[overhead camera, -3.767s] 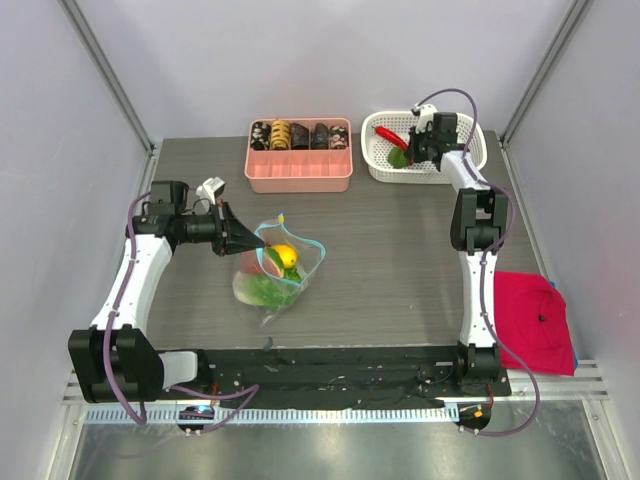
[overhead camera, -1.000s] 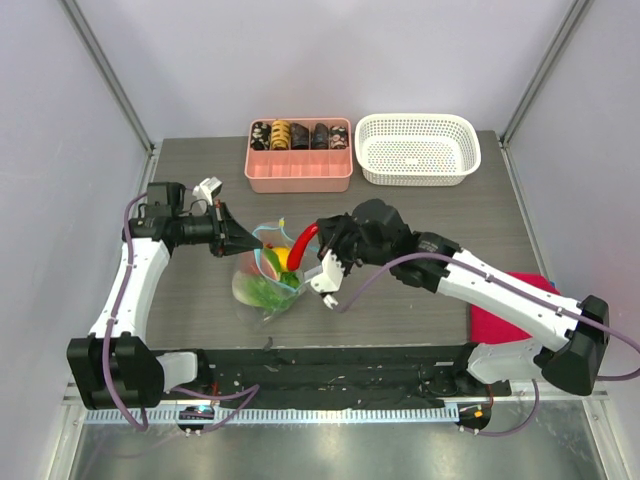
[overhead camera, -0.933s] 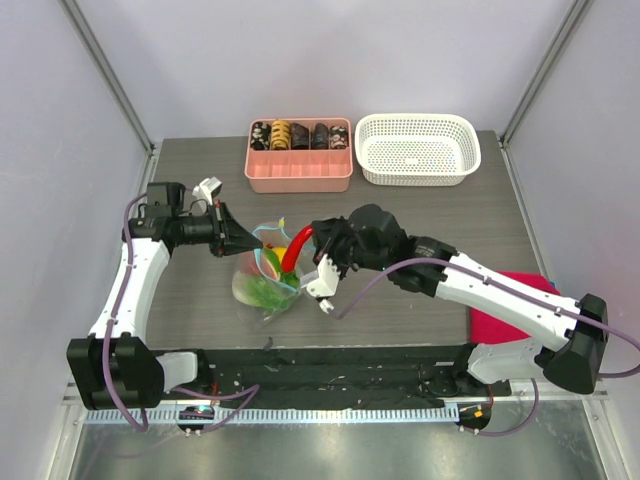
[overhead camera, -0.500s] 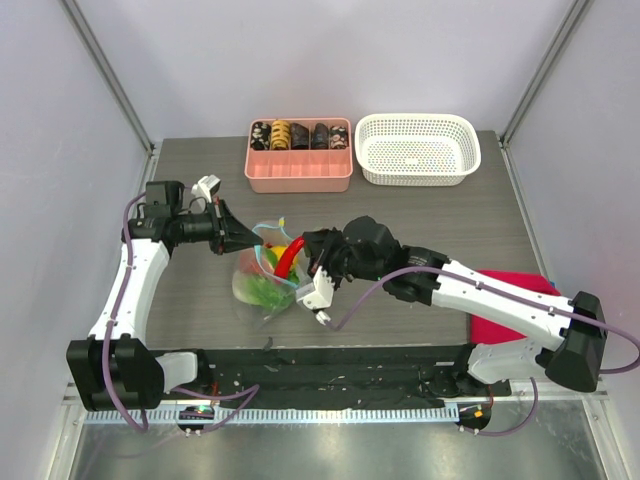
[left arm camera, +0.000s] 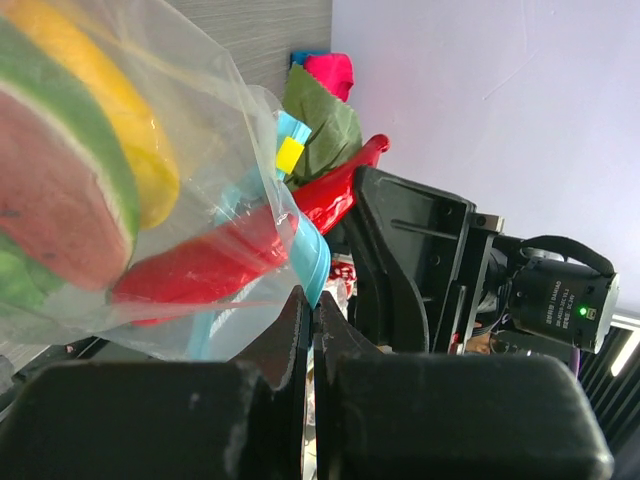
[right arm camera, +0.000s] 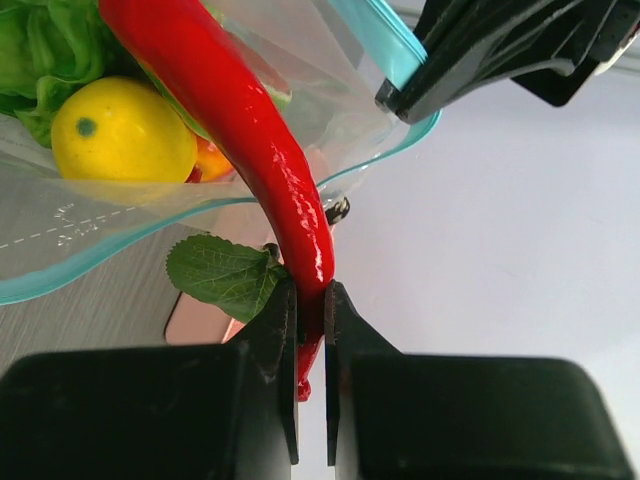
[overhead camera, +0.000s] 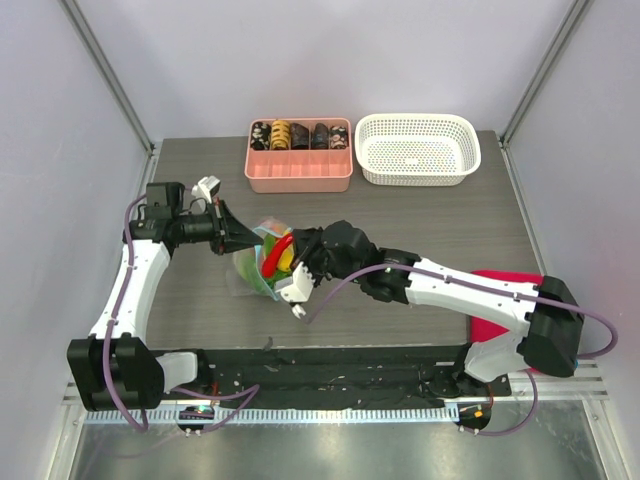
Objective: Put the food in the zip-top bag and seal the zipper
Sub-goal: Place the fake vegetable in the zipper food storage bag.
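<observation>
Chili deeper in bag, pincer tight

Chili glossy red w/ green leaf, yellow piece w/ dark dot, lettuce green, slice red w/ green rind, bag clear w/ lt-blue zipper & yellow tab, tray pink, rolls brown-black, basket white lattice, table grey wood-grain, cloth magenta.

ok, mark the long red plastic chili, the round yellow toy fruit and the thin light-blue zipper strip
long red plastic chili (right arm camera: 262,150), right wrist view, mid-body.
round yellow toy fruit (right arm camera: 123,128), right wrist view, centre.
thin light-blue zipper strip (right arm camera: 378,38), right wrist view, upper stretch.
</observation>
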Controlling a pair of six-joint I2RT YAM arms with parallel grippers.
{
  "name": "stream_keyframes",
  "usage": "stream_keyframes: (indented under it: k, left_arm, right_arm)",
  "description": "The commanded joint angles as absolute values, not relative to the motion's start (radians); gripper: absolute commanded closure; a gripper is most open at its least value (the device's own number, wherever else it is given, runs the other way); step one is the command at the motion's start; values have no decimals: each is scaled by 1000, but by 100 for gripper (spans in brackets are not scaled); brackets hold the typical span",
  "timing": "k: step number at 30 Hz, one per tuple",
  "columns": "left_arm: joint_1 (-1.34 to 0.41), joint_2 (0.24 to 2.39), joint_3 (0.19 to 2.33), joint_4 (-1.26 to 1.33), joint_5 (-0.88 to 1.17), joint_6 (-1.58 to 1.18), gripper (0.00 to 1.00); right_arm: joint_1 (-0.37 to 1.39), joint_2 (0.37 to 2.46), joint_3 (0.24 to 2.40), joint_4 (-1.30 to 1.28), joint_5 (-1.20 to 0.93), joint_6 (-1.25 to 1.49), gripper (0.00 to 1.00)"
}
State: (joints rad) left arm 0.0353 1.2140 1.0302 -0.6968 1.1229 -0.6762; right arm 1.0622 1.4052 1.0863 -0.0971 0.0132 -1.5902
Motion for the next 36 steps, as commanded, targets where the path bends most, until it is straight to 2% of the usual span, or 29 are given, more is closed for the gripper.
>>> stream_keyframes:
  k: [1,7,14,21,29,36]
  left_arm:
    - [40,1184,1039,-661,1180,-709,100]
    - [40,1155,1031,-546,1140,-799,100]
    - [40,1120,1023,-489,1077,-839,100]
    - [31,1100,962,-417,1032,-934,100]
    - [21,1106,950,-403,1037,-948,100]
    - [15,1095,943,-380,1031,-971,100]
  right_arm:
    - [1065,1342,1134,-77,135,-1586,99]
    - [1065,1305,1184,-239,241,-1548,99]
    - [1066,1328,1275,-468,374,-1365,99]
    - [1115,1400,1353,-448,486,-1194,99]
    - [1131,1457,1376,-370,498,-1198,99]
    - [1141,1545,1446,-353,618,-1155,99]
